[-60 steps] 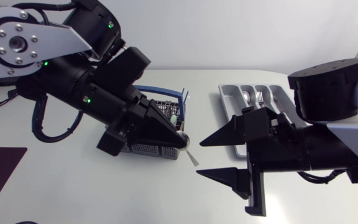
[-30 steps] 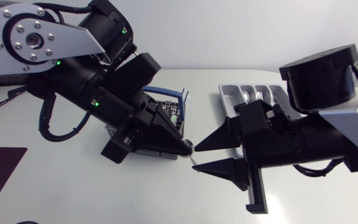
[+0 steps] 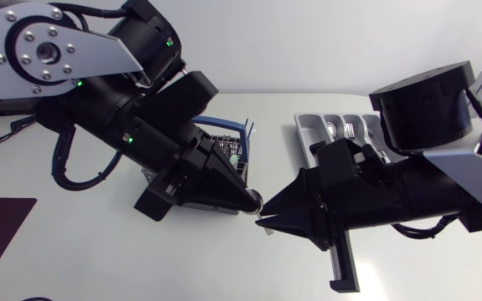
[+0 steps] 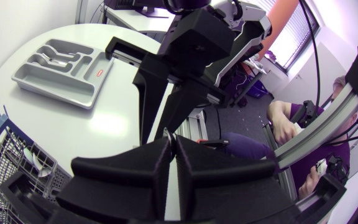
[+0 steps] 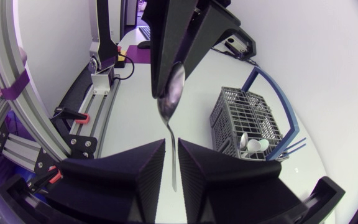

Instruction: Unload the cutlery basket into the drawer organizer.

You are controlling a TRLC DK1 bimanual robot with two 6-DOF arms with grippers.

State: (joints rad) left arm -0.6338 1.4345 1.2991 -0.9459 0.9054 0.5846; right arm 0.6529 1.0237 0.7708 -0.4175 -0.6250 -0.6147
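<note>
Left hand (image 3: 255, 201) grips a spoon (image 5: 169, 93); basket (image 3: 224, 144) and organizer (image 3: 302, 127) hold cutlery (image 3: 348, 130).

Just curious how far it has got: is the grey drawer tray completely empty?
No, the head view shows the drawer organizer already holding a spoon and a fork in its compartments.

In the head view the left arm (image 3: 132, 117) covers most of the cutlery basket (image 3: 223, 144), and the right arm (image 3: 408, 201) hides much of the drawer organizer (image 3: 308, 138). There the spoon (image 5: 170, 99) is almost wholly hidden where the left pincer (image 3: 256, 201) meets the right pincer (image 3: 262, 221). The left wrist view's edge cuts the cutlery basket off, and its contents are too small to tell.
</note>
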